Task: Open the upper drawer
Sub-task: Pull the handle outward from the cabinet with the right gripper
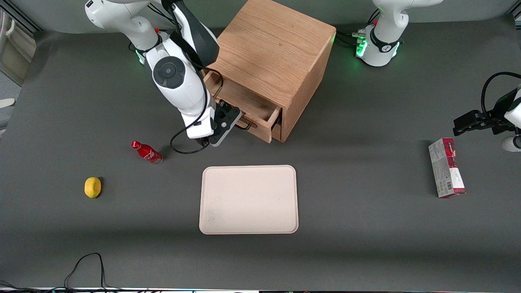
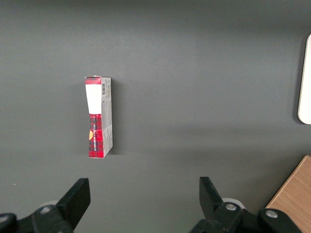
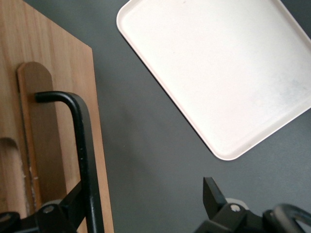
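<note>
Right-arm gripper [image 1: 228, 122], positioned at the front of the upper drawer [image 1: 248, 108] of the oak cabinet [image 1: 276, 53]. The fingers stand apart: in the right wrist view one finger [image 3: 63, 208] lies against the dark bar handle [image 3: 82, 145] on its drawer-front side, while the other finger [image 3: 214, 196] hangs well clear over the dark table [image 1: 366, 122]. The handle therefore sits inside the spread of the jaws, not clamped by both.

The upper drawer is pulled partly out of the cabinet, toward the working arm's end of the table and slightly nearer the front camera; its shallow wooden tray is exposed from above. The lower drawer [image 1: 276, 131] shows only as a sliver of front beneath it.

A pale rectangular tray [image 1: 248, 199] lies flat on the table, nearer the front camera than the cabinet and apart from it. A small red bottle [image 1: 147, 152] lies on its side near the gripper, toward the working arm's end; a yellow lemon [image 1: 93, 187] lies farther along the same way. A red-and-white carton [image 1: 446, 167] lies toward the parked arm's end of the table.
</note>
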`<state>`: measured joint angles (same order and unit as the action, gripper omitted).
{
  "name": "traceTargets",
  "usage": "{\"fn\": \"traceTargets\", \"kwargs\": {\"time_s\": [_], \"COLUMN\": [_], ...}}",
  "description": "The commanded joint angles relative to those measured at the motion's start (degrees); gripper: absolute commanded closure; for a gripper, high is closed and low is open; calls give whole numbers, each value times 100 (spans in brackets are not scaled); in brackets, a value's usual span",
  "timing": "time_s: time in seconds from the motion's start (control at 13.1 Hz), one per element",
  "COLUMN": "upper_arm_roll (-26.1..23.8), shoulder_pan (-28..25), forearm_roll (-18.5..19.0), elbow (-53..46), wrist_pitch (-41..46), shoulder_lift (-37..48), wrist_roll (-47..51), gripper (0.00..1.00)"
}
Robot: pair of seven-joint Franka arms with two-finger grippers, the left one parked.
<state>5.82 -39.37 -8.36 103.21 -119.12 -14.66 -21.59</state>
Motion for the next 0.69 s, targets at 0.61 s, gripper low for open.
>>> {"fn": "traceTargets", "kwargs": {"time_s": [0.61], "upper_arm_roll": [25], "shoulder_pan": [536], "forearm_roll": [274], "elbow": [-1040], "wrist_pitch": [530], "shoulder_lift": [-713], "wrist_roll": [-240], "gripper": [0]}}
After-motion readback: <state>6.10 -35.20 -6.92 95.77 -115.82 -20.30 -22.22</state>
